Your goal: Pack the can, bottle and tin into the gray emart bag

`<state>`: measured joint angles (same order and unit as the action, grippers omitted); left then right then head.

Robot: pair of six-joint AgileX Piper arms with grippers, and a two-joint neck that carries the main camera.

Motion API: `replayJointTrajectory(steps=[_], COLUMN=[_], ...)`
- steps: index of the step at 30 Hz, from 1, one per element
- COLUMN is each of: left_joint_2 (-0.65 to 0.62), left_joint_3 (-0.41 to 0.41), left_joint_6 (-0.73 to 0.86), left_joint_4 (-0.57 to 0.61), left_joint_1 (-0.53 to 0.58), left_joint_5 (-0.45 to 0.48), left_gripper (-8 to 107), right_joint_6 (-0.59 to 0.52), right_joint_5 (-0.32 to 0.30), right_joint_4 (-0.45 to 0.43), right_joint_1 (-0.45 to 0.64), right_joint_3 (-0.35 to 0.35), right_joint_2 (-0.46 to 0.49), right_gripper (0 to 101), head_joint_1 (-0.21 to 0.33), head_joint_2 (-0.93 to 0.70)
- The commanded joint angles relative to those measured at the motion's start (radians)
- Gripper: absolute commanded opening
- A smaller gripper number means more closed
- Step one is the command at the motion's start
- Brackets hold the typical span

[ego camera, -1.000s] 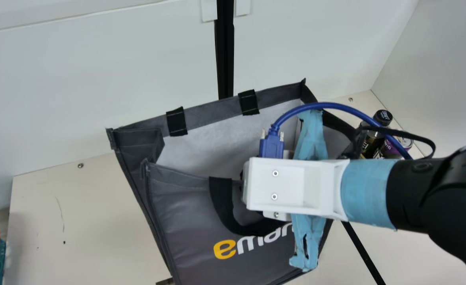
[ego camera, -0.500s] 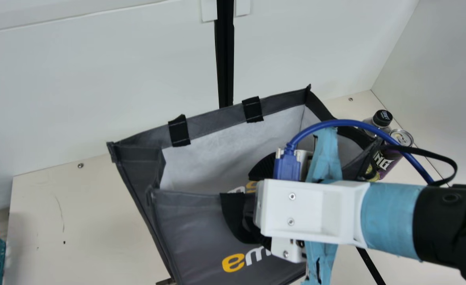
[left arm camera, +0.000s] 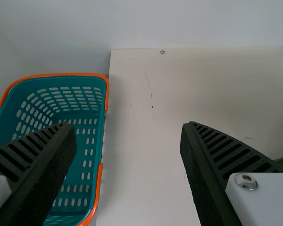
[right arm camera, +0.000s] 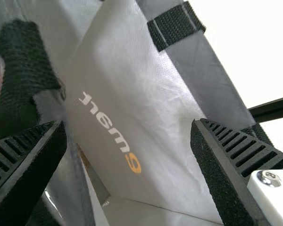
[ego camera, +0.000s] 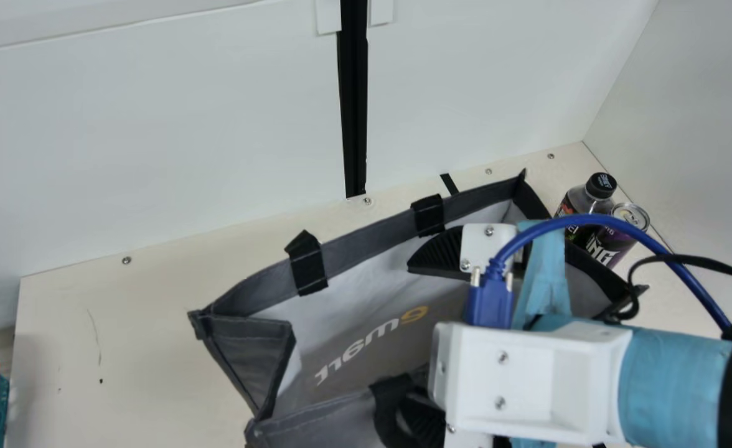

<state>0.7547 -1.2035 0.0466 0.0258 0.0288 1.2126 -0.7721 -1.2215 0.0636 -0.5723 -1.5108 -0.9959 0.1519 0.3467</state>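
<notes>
Jaws: right gripper's (right arm camera: pixel 128 123) parted; left gripper's (left arm camera: pixel 129 125) likewise.
Bag (ego camera: pixel 372 242): agape, probably for loading.
Bottle (ego camera: pixel 589 200), can (ego camera: pixel 612 246): alongside, presumably for reach.

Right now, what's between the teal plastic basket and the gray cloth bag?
Between the basket and bag, the main view shows cream tabletop with a thin dark line.

Left gripper (left arm camera: pixel 129 124) and right gripper (ego camera: pixel 408 336) (both of them) with fingers apart.
</notes>
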Motion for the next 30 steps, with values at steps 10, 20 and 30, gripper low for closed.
replayJointTrajectory(steps=[10, 20, 30], left_joint_2=[0.0, 0.0, 0.0], left_joint_3=[0.0, 0.0, 0.0], left_joint_6=[0.0, 0.0, 0.0], left_joint_4=[0.0, 0.0, 0.0], left_joint_1=[0.0, 0.0, 0.0], left_joint_5=[0.0, 0.0, 0.0], left_gripper=[90, 90, 90], right_joint_6=[0.044, 0.073, 0.124], right_joint_5=[0.002, 0.002, 0.002], right_joint_4=[-0.054, -0.074, -0.084], right_joint_1=[-0.047, -0.072, -0.078], right_joint_3=[0.005, -0.013, -0.054], right_joint_2=[0.046, 0.08, 0.106], right_gripper=[91, 91, 91], head_joint_1=[0.023, 0.023, 0.023], head_joint_2=[0.002, 0.002, 0.002])
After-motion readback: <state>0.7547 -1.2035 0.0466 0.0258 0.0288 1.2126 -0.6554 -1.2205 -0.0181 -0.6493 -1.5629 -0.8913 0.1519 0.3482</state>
